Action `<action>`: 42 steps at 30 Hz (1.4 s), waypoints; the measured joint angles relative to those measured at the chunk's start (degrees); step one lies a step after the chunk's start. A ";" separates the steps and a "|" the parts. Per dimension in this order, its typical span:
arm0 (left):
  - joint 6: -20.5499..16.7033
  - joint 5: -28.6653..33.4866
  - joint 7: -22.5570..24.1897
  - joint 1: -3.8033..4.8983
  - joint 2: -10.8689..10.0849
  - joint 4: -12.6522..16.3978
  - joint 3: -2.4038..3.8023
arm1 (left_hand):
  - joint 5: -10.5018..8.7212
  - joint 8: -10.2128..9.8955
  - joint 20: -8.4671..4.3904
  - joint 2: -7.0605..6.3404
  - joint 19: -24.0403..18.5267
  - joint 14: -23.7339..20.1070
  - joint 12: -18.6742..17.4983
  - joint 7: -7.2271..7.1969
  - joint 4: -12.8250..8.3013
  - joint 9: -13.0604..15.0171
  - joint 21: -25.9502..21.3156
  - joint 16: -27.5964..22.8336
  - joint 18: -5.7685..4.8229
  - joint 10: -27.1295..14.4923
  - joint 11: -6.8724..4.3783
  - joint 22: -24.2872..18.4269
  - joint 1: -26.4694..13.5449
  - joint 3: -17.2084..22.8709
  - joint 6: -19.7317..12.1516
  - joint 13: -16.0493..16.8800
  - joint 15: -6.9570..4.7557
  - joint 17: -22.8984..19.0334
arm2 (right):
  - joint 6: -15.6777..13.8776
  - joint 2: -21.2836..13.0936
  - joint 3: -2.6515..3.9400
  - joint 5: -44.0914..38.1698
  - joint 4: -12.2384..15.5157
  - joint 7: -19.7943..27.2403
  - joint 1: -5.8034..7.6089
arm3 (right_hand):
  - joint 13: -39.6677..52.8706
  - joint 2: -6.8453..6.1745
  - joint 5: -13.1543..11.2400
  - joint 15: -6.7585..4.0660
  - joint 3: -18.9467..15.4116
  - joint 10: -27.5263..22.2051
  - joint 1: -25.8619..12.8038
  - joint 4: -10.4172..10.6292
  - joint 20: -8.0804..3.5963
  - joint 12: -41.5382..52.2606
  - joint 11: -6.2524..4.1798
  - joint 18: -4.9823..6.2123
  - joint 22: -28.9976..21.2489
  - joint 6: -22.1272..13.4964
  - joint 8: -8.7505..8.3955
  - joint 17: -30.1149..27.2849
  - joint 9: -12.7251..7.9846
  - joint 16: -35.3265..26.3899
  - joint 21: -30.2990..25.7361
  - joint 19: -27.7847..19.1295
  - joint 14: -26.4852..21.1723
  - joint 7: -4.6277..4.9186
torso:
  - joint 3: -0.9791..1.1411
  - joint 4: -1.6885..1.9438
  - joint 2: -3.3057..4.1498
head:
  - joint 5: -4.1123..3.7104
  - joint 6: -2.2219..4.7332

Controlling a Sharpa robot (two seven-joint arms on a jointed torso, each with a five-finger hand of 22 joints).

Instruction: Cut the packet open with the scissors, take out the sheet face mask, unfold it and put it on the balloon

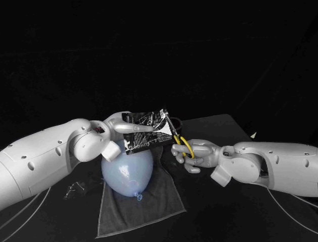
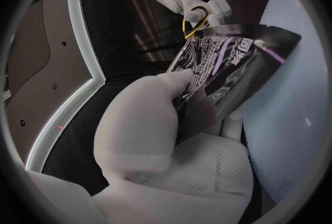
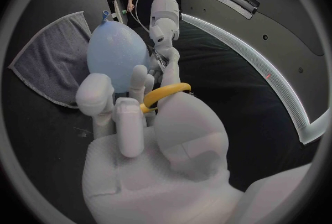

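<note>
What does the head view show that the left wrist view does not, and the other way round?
Head view, not the left wrist view: the grey towel spread on the table under the balloon. Left wrist view, not the head view: the white and purple print on the packet, seen close. Both: the left hand holds the packet, the right hand holds the yellow-handled scissors at the packet's edge, and the balloon is close by.

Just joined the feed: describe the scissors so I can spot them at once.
Find the pale blue balloon lying on the grey towel mid-table. Beside it the right hand holds the scissors at the edge of the dark shiny packet. Their yellow handles set them apart from everything around.
</note>
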 measured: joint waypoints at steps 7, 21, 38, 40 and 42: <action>-0.07 -0.51 -0.05 -0.03 -0.09 0.10 -0.03 | 0.00 -0.02 0.00 0.00 0.00 0.00 0.00 -0.01 0.00 0.00 0.00 0.00 0.17 0.00 0.00 0.00 0.00 0.00 -0.01 0.00 0.00 0.00 | -0.36 -0.05 0.03 0.43 0.09 0.39 0.04 | -12.94 -1.21 0.12 4.87 -0.11 -9.38 -0.25 -1.20 4.47 -16.02 5.01 0.00 -2.48 -9.46 -14.20 -0.12 -9.24 -0.59 -3.67 -2.46 -0.02 3.88 | 0.02 -0.02 0.00 | -0.02 0.16; -1.26 -3.92 0.61 -0.01 -0.30 0.73 -0.01 | -0.01 -0.07 0.00 0.00 0.00 0.00 0.00 -0.10 0.00 0.00 0.00 0.00 0.15 0.00 0.00 0.00 0.00 0.00 -0.12 0.00 0.00 0.00 | -1.61 0.00 0.02 0.70 0.35 0.62 0.04 | -20.20 -2.00 0.12 6.39 -0.10 -15.15 -0.96 -1.82 6.58 -21.18 6.86 2.69 -10.46 -13.54 -17.47 -0.83 -12.78 -2.03 -14.68 -8.70 0.07 3.27 | 0.06 -0.02 0.00 | -0.09 0.33; -3.47 -8.69 2.08 -0.01 -0.62 2.02 0.01 | -0.19 -0.02 0.00 -0.02 0.00 0.00 0.00 -0.01 -0.31 0.00 0.00 0.00 0.05 0.00 0.00 0.00 -0.01 0.00 -0.20 0.00 0.00 0.00 | -3.41 0.07 -0.03 1.90 1.31 1.19 0.97 | -22.22 -1.60 0.12 6.39 -0.11 -13.27 -1.35 -1.82 6.77 -20.33 6.86 2.69 -10.13 -11.04 -15.90 -0.09 -13.58 -1.76 -12.65 -7.20 0.07 3.50 | 0.05 0.01 -0.01 | -0.37 0.67; -3.76 -9.21 2.28 -0.01 -0.62 2.11 0.01 | 0.01 -0.02 0.00 -0.08 0.00 0.00 0.00 0.10 -0.31 0.01 0.00 0.00 0.04 0.00 0.00 0.00 -0.08 0.00 -0.09 0.00 0.00 0.00 | -3.77 0.09 -0.02 2.12 1.44 1.31 1.13 | -22.54 -1.60 0.12 6.39 -0.10 -12.47 -1.35 -1.82 6.68 -19.94 6.84 2.67 -9.89 -10.25 -15.47 0.02 -13.80 -1.76 -11.92 -6.71 0.07 3.56 | 0.06 0.02 -0.01 | -0.43 0.75; -4.09 -9.72 2.51 -0.01 -0.62 2.15 0.01 | 0.02 -0.02 0.00 -0.08 0.00 0.00 0.00 0.11 -0.31 0.00 0.00 0.00 0.03 0.00 0.00 0.00 -0.08 0.00 -0.08 0.00 0.00 0.00 | -4.23 0.12 0.00 2.42 1.53 1.43 1.22 | -22.81 -1.60 0.12 6.39 -0.10 -11.27 -1.35 -1.82 6.57 -19.35 6.71 2.67 -9.43 -9.33 -15.03 0.05 -13.98 -1.44 -10.89 -5.96 0.07 3.68 | 0.02 0.03 -0.01 | -0.45 0.77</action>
